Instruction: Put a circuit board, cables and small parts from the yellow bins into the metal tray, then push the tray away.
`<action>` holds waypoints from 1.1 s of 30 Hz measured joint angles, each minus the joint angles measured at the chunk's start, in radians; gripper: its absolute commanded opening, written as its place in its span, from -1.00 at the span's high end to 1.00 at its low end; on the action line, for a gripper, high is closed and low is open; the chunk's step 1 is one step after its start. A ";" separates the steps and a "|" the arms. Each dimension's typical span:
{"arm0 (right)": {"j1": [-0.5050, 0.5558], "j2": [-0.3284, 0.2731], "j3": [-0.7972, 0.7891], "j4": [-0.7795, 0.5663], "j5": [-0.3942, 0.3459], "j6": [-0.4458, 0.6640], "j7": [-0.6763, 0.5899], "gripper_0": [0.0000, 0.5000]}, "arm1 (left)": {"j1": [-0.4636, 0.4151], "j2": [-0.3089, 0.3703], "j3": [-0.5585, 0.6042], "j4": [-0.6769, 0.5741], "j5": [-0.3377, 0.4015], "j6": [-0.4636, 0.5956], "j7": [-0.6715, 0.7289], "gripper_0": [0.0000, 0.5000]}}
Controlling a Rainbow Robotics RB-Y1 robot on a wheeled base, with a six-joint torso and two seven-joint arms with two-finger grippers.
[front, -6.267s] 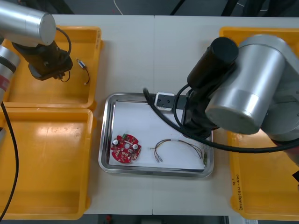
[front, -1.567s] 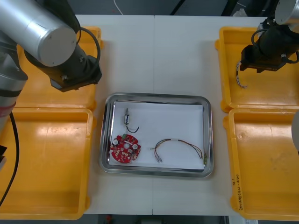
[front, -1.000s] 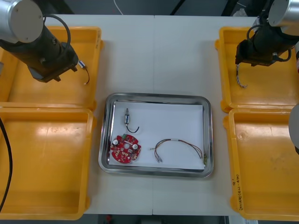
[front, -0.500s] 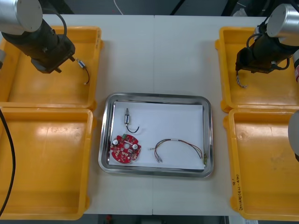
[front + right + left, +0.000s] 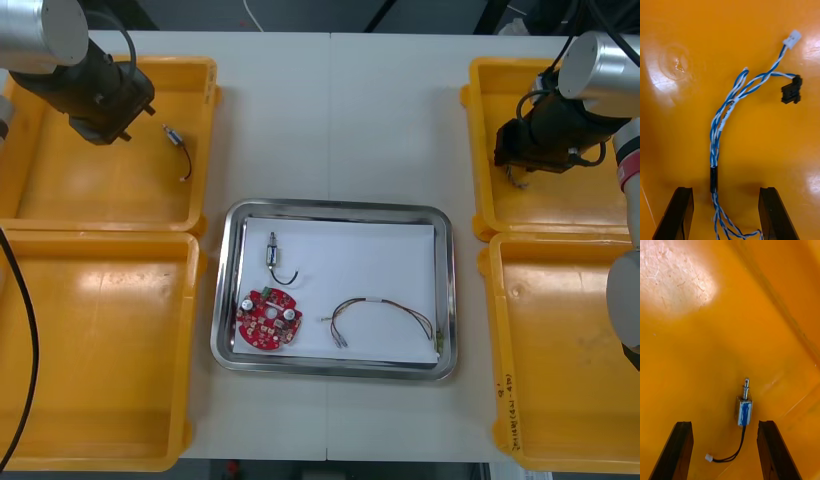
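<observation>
1. The right gripper point(image 5: 723, 195) hangs low in the far right yellow bin point(image 5: 585, 200), fingers spread wide and clasping nothing; the twisted blue and white cable point(image 5: 724, 120) lies on the bin floor, running up between them.
2. The left gripper point(image 5: 724, 427) hovers over the far left yellow bin point(image 5: 90, 190), fingers likewise apart and empty; a small metal part point(image 5: 745, 408) (blue-banded, trailing a thin black lead) lies on the bin floor just ahead of the gap.
3. The metal tray point(image 5: 228, 290), white inside, sits between the bins; in it lie a round red circuit board point(image 5: 268, 320), a second small metal part point(image 5: 271, 250) just beyond the board, and a red and yellow cable point(image 5: 385, 312) toward the robot's right.
</observation>
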 measured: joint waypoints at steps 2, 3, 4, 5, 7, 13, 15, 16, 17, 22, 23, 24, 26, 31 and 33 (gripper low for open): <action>0.002 0.003 0.000 -0.003 0.000 0.000 0.000 -1.00 | -0.009 -0.002 -0.008 0.026 -0.007 -0.026 0.000 -1.00; 0.006 0.004 0.000 -0.007 0.000 0.000 0.000 -1.00 | -0.014 -0.003 -0.014 0.037 -0.012 -0.040 0.000 -1.00; 0.010 0.005 0.000 -0.013 0.000 0.000 0.000 -1.00 | -0.018 -0.005 -0.022 0.048 -0.017 -0.055 0.000 -1.00; 0.016 0.005 0.000 -0.020 0.000 0.000 0.000 -1.00 | -0.021 -0.006 -0.032 0.056 -0.023 -0.066 0.000 -1.00; 0.030 0.006 0.000 -0.039 0.000 0.000 0.000 -1.00 | -0.026 -0.010 -0.053 0.068 -0.036 -0.083 0.000 -1.00; 0.049 0.007 0.000 -0.059 0.000 -0.001 0.000 -1.00 | -0.030 -0.038 -0.080 0.071 -0.056 -0.120 0.000 -1.00; 0.053 0.007 0.000 -0.060 0.000 -0.015 0.000 -1.00 | -0.030 -0.049 -0.091 0.071 -0.066 -0.128 0.000 -1.00; 0.055 0.007 0.000 -0.062 0.000 -0.026 0.000 -1.00 | -0.030 -0.054 -0.100 0.071 -0.072 -0.131 0.000 -1.00; 0.057 0.008 0.000 -0.063 0.000 -0.035 0.000 -1.00 | -0.030 -0.058 -0.108 0.072 -0.076 -0.133 0.000 -1.00; 0.058 0.008 0.000 -0.066 0.000 -0.041 0.000 -1.00 | -0.030 -0.072 -0.135 0.072 -0.092 -0.135 0.000 -1.00; 0.059 0.008 0.000 -0.066 0.000 -0.046 0.000 -1.00 | -0.030 -0.074 -0.137 0.072 -0.098 -0.135 0.000 -1.00; 0.059 0.008 0.000 -0.066 0.000 -0.049 0.000 -1.00 | -0.030 -0.076 -0.140 0.073 -0.101 -0.135 0.000 -1.00; 0.059 0.008 0.000 -0.066 0.000 -0.051 0.000 -1.00 | -0.030 -0.078 -0.147 0.075 -0.104 -0.135 0.000 -1.00; 0.062 0.008 0.003 -0.067 -0.001 -0.057 0.000 -1.00 | -0.030 -0.079 -0.154 0.085 -0.114 -0.139 0.000 -1.00; 0.063 0.008 0.004 -0.068 -0.001 -0.059 0.000 -1.00 | -0.030 -0.081 -0.154 0.105 -0.117 -0.160 0.000 -1.00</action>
